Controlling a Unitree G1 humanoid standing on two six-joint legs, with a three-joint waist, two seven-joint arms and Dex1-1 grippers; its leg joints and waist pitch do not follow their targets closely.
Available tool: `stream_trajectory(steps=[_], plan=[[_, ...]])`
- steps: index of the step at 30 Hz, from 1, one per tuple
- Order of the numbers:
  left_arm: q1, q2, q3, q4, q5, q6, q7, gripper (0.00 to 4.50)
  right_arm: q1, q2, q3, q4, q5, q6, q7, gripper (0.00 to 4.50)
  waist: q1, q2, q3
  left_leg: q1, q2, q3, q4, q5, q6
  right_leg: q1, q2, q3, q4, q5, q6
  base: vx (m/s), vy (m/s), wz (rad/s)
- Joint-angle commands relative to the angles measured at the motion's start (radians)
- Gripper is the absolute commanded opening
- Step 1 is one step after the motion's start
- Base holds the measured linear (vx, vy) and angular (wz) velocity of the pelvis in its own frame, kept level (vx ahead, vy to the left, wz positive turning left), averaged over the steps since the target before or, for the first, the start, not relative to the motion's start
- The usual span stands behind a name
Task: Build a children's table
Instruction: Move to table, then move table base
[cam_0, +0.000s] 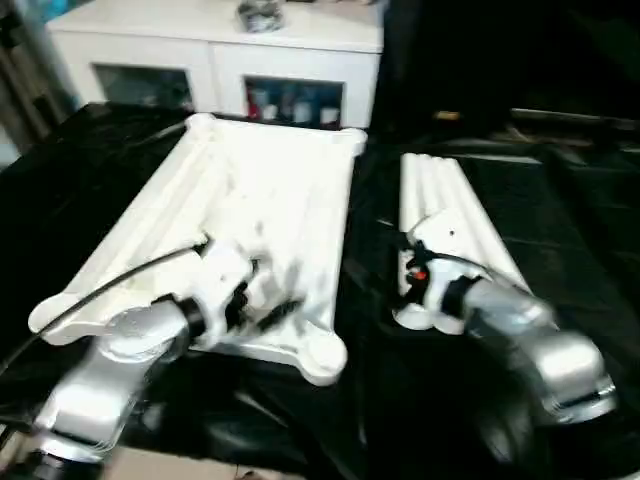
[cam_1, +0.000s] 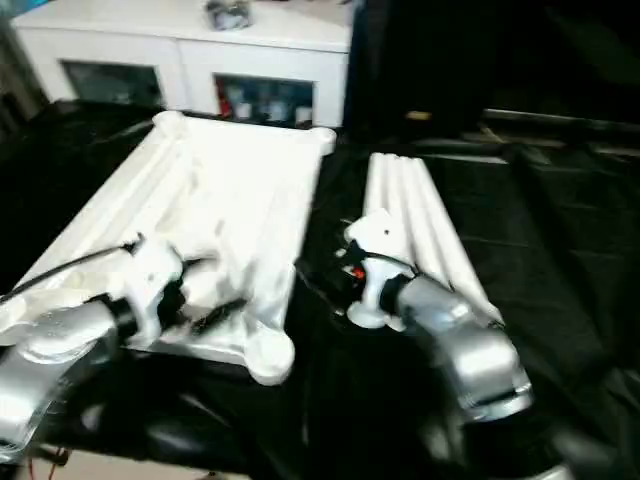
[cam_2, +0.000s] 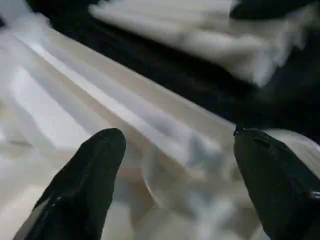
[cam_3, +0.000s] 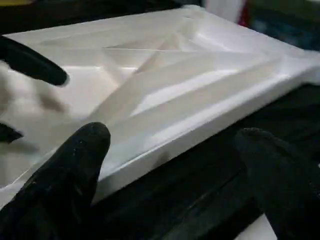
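The white tabletop (cam_0: 260, 190) lies upside down on the black cloth, ribbed underside up, with rounded sockets at its corners. To its right, several white tubular legs (cam_0: 440, 200) lie side by side. My left gripper (cam_0: 272, 305) hovers open over the tabletop's near end, close to the near right corner socket (cam_0: 322, 355); its fingers (cam_2: 85, 185) stand wide apart with nothing between them. My right gripper (cam_1: 335, 270) sits at the near end of the legs, pointing toward the tabletop's right edge (cam_3: 175, 75). It is open and holds nothing.
A white cabinet (cam_0: 210, 60) with glass doors stands behind the work surface. Black cloth (cam_0: 560, 220) covers the surface, with a dark strip between tabletop and legs. My left gripper's finger (cam_3: 30, 62) shows in the right wrist view.
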Motion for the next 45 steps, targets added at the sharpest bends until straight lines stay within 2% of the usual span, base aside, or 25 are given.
stream_trajectory(steps=[1,2,3,4,5,7,8,10,12,14,15,16,17,18,20,21,22,23,27,28,31,34,39,45], plan=[[-0.038,0.045,-0.018,0.041,-0.018,-0.027,-0.114,3.60,-0.023,-0.032,0.033,-0.017,0.011,-0.022,0.077,4.50,-0.003,0.009,-0.024,0.021,0.069,-0.009,-0.104,-0.306,-0.015,0.033,-0.051,0.027,-0.097,-0.301,-0.222,-0.071,-0.035,0.07],[-0.063,0.083,-0.039,0.084,-0.028,-0.039,-0.208,3.58,-0.042,-0.058,0.040,-0.002,0.012,-0.037,0.118,4.50,-0.005,0.018,-0.020,0.033,0.072,-0.011,-0.106,-0.388,-0.035,0.023,-0.055,0.027,-0.107,-0.432,-0.199,-0.071,-0.035,0.07],[-0.072,0.091,-0.046,0.098,-0.028,-0.041,-0.235,3.61,-0.050,-0.064,0.042,0.007,0.006,-0.045,0.126,4.50,-0.008,0.014,-0.019,0.036,0.073,-0.011,-0.108,-0.414,-0.041,0.021,-0.056,0.026,-0.113,-0.481,-0.184,-0.081,-0.030,0.04],[-0.076,0.094,-0.050,0.105,-0.028,-0.042,-0.246,3.46,-0.054,-0.066,0.042,0.011,0.004,-0.049,0.129,4.50,-0.010,0.011,-0.023,0.029,0.076,-0.012,-0.110,-0.396,-0.049,0.028,-0.059,0.026,-0.109,-0.483,-0.171,-0.075,-0.017,-0.03],[-0.084,0.100,-0.056,0.117,-0.025,-0.046,-0.262,3.28,-0.060,-0.070,0.043,0.019,0.000,-0.054,0.135,4.50,-0.009,0.011,-0.023,0.025,0.078,-0.010,-0.112,-0.361,-0.048,0.030,-0.061,0.026,-0.109,-0.454,-0.171,-0.075,-0.017,-0.03],[-0.104,0.117,-0.082,0.160,-0.004,-0.086,-0.295,3.13,-0.071,-0.088,0.051,0.025,0.013,-0.046,0.179,4.50,-0.007,0.017,-0.024,0.028,0.079,-0.006,-0.111,-0.343,-0.042,0.026,-0.061,0.027,-0.109,-0.436,-0.179,-0.027,-0.008,0.00],[-0.124,0.134,-0.104,0.205,0.018,-0.122,-0.327,3.16,-0.079,-0.109,0.061,0.022,0.031,-0.034,0.232,4.50,-0.008,0.018,-0.027,0.023,0.080,-0.002,-0.110,-0.319,-0.033,0.032,-0.059,0.024,-0.106,-0.398,-0.192,0.000,0.000,0.00],[-0.144,0.141,-0.122,0.252,0.047,-0.153,-0.347,3.12,-0.077,-0.129,0.073,0.008,0.033,-0.033,0.269,4.50,-0.008,0.017,-0.029,0.019,0.083,0.002,-0.110,-0.294,-0.031,0.034,-0.061,0.024,-0.103,-0.373,-0.196,0.000,0.000,0.00],[-0.163,0.141,-0.136,0.294,0.072,-0.187,-0.357,2.74,-0.077,-0.140,0.081,0.000,0.034,-0.031,0.289,4.50,-0.007,0.020,-0.033,0.019,0.085,0.004,-0.108,-0.267,-0.031,0.036,-0.060,0.021,-0.098,-0.338,-0.205,0.000,0.000,0.00],[-0.203,0.138,-0.168,0.385,0.125,-0.260,-0.367,2.71,-0.074,-0.162,0.103,-0.019,0.039,-0.024,0.328,4.50,-0.007,0.019,-0.035,0.016,0.086,0.007,-0.108,-0.241,-0.024,0.039,-0.057,0.018,-0.096,-0.282,-0.222,0.000,0.000,0.00],[-0.203,0.138,-0.168,0.385,0.125,-0.260,-0.367,2.59,-0.074,-0.162,0.103,-0.019,0.039,-0.024,0.328,4.50,-0.006,0.018,-0.036,0.016,0.086,0.008,-0.107,-0.234,-0.021,0.040,-0.057,0.019,-0.095,-0.273,-0.222,0.000,0.000,0.00],[-0.220,0.137,-0.179,0.421,0.138,-0.281,-0.378,2.40,-0.074,-0.169,0.113,-0.024,0.034,-0.029,0.342,4.50,-0.006,0.020,-0.040,0.015,0.089,0.010,-0.105,-0.200,-0.020,0.043,-0.061,0.019,-0.088,-0.215,-0.238,0.000,0.000,0.00],[-0.236,0.136,-0.188,0.453,0.148,-0.302,-0.385,2.26,-0.074,-0.173,0.119,-0.030,0.032,-0.029,0.353,4.50,-0.005,0.026,-0.043,0.012,0.087,0.010,-0.103,-0.165,-0.014,0.046,-0.059,0.017,-0.085,-0.162,-0.249,0.000,0.000,0.00],[-0.246,0.135,-0.193,0.473,0.154,-0.315,-0.391,2.19,-0.075,-0.175,0.123,-0.033,0.031,-0.029,0.359,4.50,-0.006,0.025,-0.046,0.013,0.087,0.012,-0.101,-0.148,-0.012,0.047,-0.057,0.016,-0.081,-0.125,-0.257,0.000,0.000,0.00],[-0.260,0.131,-0.198,0.506,0.162,-0.331,-0.402,2.09,-0.075,-0.178,0.127,-0.041,0.032,-0.030,0.372,4.50,-0.006,0.025,-0.050,0.009,0.088,0.013,-0.098,-0.099,0.001,0.051,-0.057,0.013,-0.068,0.007,-0.290,0.000,0.000,0.00],[-0.270,0.133,-0.206,0.527,0.168,-0.329,-0.425,2.09,-0.073,-0.182,0.130,-0.048,0.035,-0.029,0.383,4.50,-0.005,0.025,-0.050,0.010,0.089,0.014,-0.098,-0.097,0.005,0.051,-0.057,0.012,-0.068,0.020,-0.296,0.000,0.000,0.00],[-0.271,0.134,-0.208,0.529,0.168,-0.325,-0.431,1.82,-0.073,-0.183,0.130,-0.050,0.036,-0.027,0.385,4.50,-0.004,0.027,-0.052,0.014,0.090,0.016,-0.096,-0.089,0.012,0.051,-0.057,0.011,-0.067,0.043,-0.304,0.000,0.000,0.00],[-0.272,0.136,-0.210,0.532,0.167,-0.319,-0.440,1.76,-0.072,-0.184,0.132,-0.053,0.039,-0.024,0.389,4.50,-0.004,0.033,-0.054,0.016,0.091,0.017,-0.095,-0.078,0.016,0.051,-0.057,0.009,-0.065,0.076,-0.316,0.000,0.000,0.00],[-0.281,0.138,-0.213,0.558,0.164,-0.322,-0.469,1.62,-0.073,-0.194,0.139,-0.064,0.055,-0.006,0.410,4.50,-0.003,0.033,-0.049,0.015,0.094,0.018,-0.099,-0.115,0.013,0.051,-0.059,0.009,-0.068,0.042,-0.331,0.000,0.000,0.00],[-0.287,0.135,-0.212,0.574,0.164,-0.333,-0.476,1.37,-0.074,-0.193,0.139,-0.063,0.053,-0.008,0.410,4.50,-0.003,0.033,-0.047,0.016,0.095,0.018,-0.101,-0.139,0.006,0.052,-0.060,0.010,-0.070,0.009,-0.330,0.000,0.000,0.00],[-0.284,0.134,-0.198,0.563,0.143,-0.324,-0.487,1.27,-0.075,-0.187,0.141,-0.064,0.048,-0.011,0.409,4.50,-0.002,0.031,-0.044,0.019,0.099,0.019,-0.106,-0.179,-0.012,0.049,-0.062,0.012,-0.075,-0.057,-0.321,0.000,0.000,0.00],[-0.278,0.132,-0.188,0.544,0.133,-0.310,-0.501,1.02,-0.073,-0.181,0.146,-0.068,0.043,-0.009,0.407,4.50,-0.001,0.030,-0.042,0.018,0.099,0.020,-0.107,-0.192,-0.021,0.047,-0.063,0.013,-0.076,-0.084,-0.314,0.000,0.000,0.00],[-0.277,0.132,-0.186,0.540,0.136,-0.305,-0.508,0.63,-0.068,-0.175,0.158,-0.071,0.038,-0.013,0.406,4.50,-0.001,0.029,-0.044,0.014,0.099,0.021,-0.106,-0.147,-0.016,0.049,-0.062,0.013,-0.072,-0.039,-0.311,0.000,0.000,0.00],[-0.287,0.124,-0.180,0.542,0.182,-0.379,-0.443,0.27,-0.065,-0.169,0.165,-0.073,0.032,-0.016,0.401,4.50,-0.004,0.031,-0.046,0.014,0.100,0.024,-0.103,-0.130,-0.008,0.051,-0.061,0.013,-0.071,0.011,-0.318,0.000,0.000,0.00]])
